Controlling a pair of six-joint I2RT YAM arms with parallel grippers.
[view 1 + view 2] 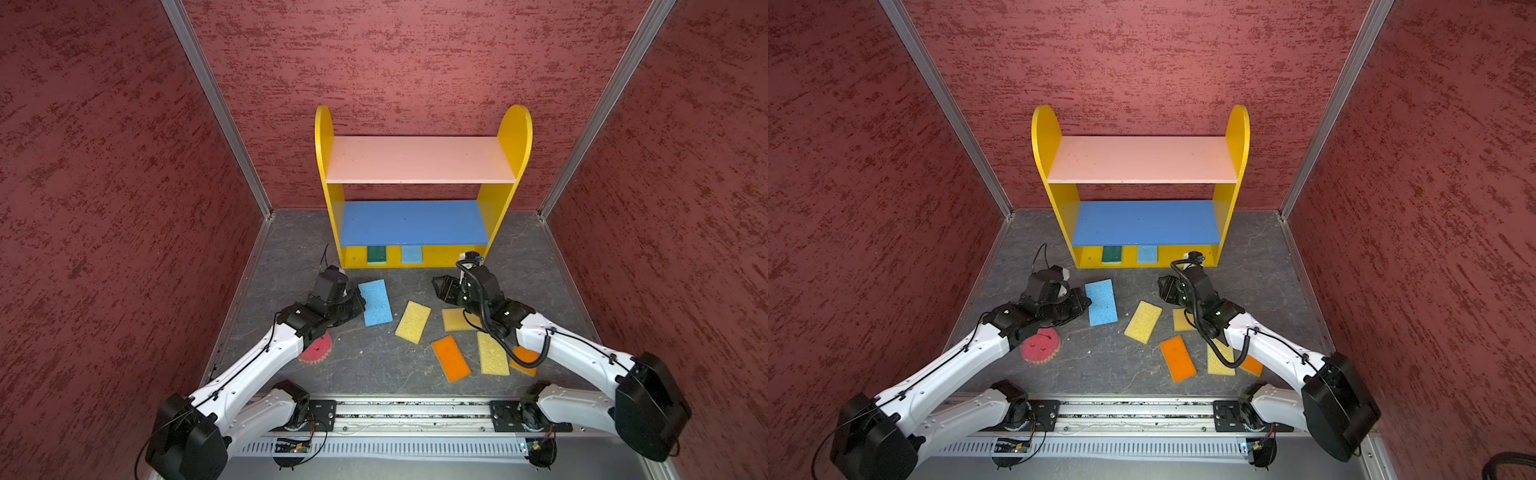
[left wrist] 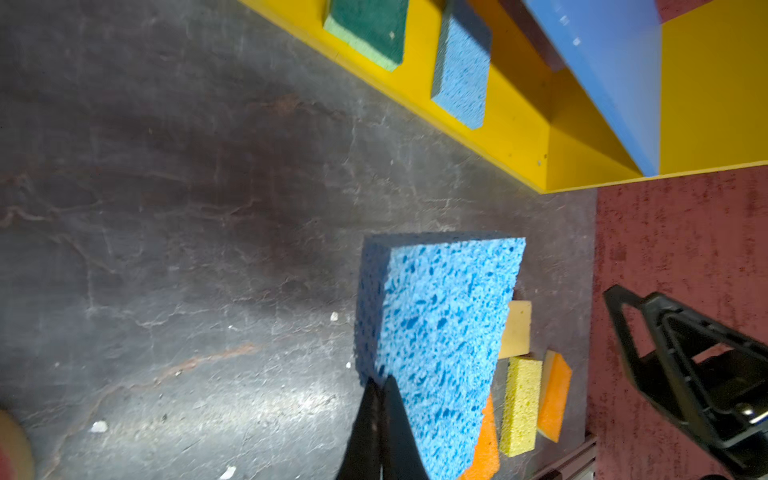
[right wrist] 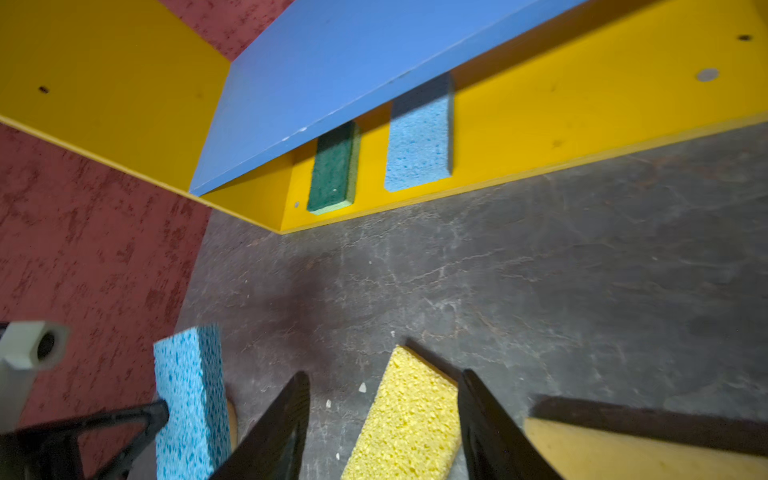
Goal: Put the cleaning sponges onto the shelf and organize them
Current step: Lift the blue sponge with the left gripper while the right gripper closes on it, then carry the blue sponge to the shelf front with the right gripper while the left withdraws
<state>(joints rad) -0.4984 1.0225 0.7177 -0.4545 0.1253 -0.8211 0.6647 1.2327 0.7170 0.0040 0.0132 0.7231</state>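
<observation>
high pair, low wrist cameras, toward shelf (image 1: 419,160)

The left arm (image 1: 266,353) is covering part of the pink sponge (image 1: 318,351) in both top views. The right arm (image 1: 561,345) is hiding parts of an orange sponge (image 1: 524,358) and a pale sponge (image 1: 455,319). The blue board (image 1: 413,222) is overhanging the far ends of the green sponge (image 1: 376,254) and the light-blue sponge (image 1: 411,254). In the left wrist view, the blue sponge (image 2: 436,332) is running off the edge and masking a second orange sponge (image 2: 486,449).
</observation>
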